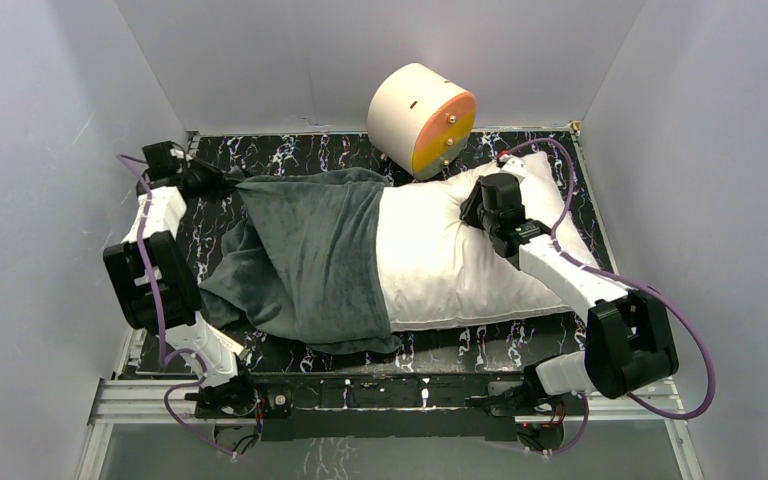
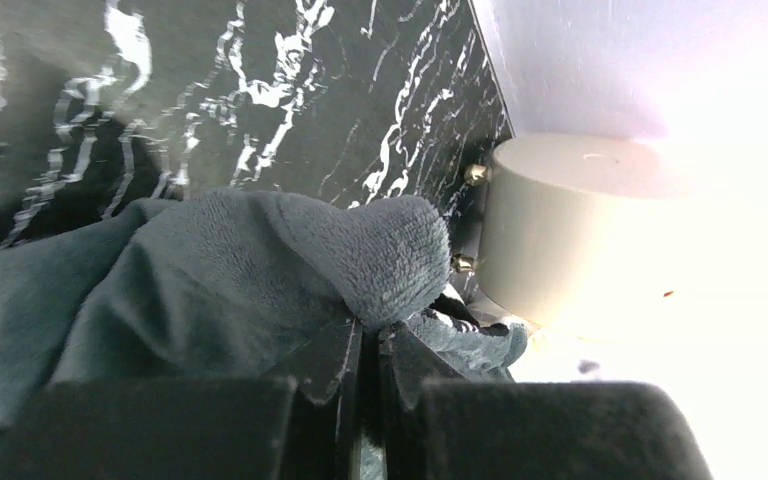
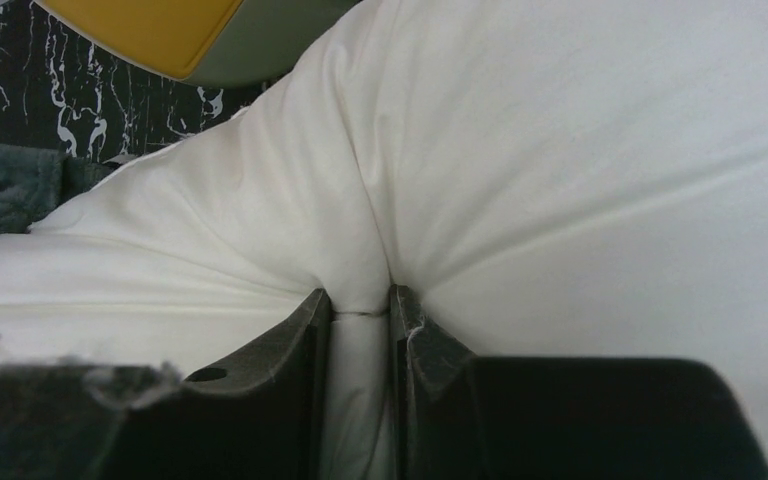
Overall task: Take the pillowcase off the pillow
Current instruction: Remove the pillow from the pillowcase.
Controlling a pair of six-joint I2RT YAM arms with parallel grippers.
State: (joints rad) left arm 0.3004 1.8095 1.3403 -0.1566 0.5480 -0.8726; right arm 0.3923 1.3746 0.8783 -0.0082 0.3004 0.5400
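The pillowcase (image 1: 305, 255) shows its plain dark grey plush face and covers the left part of the pillow. The white pillow (image 1: 450, 260) lies bare across the middle and right of the table. My left gripper (image 1: 222, 183) is at the far left, shut on a fold of the pillowcase (image 2: 380, 250); the jaws nearly touch with grey plush pinched between them (image 2: 370, 325). My right gripper (image 1: 475, 205) presses into the pillow's far side and is part open around a fold of the white pillow fabric (image 3: 360, 300). The zebra face is hidden.
A cream-and-orange cylinder (image 1: 422, 120) lies on its side at the back, touching the pillow's far edge; it also shows in the left wrist view (image 2: 580, 230). The tabletop (image 1: 290, 150) is black marble-patterned. Grey walls close in on three sides.
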